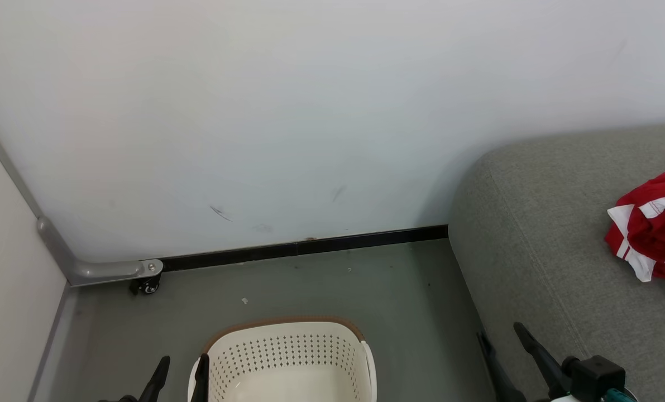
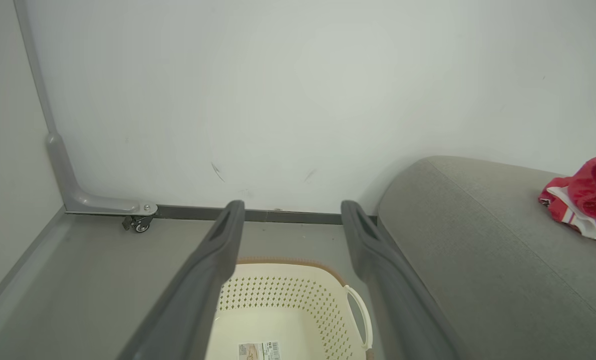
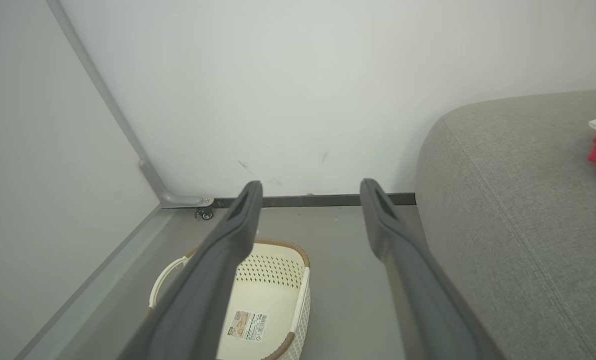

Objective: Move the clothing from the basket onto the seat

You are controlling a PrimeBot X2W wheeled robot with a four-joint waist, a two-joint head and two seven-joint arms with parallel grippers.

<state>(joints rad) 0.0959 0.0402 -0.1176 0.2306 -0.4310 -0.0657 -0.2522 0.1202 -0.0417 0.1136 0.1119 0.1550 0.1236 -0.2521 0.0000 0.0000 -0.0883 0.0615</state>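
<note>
The cream basket [image 1: 287,357] with a brown rim stands on the grey floor at the bottom middle; its inside [image 3: 257,310] shows a barcode sticker and no fabric. Red clothing with white stripes [image 1: 653,229] lies bunched on the grey seat [image 1: 539,251] at the right, also seen in the left wrist view [image 2: 585,202]. My left gripper [image 1: 181,371] is open at the basket's left rim, fingers [image 2: 212,270] wide apart with nothing between. My right gripper [image 1: 502,340] is open over the seat's left edge, fingers [image 3: 232,240] spread and empty.
A white wall with a black baseboard [image 1: 310,245] closes the back. A grey panel frame with a small caster wheel [image 1: 148,285] stands at the left corner. Grey floor [image 1: 410,312] lies between the basket and the seat.
</note>
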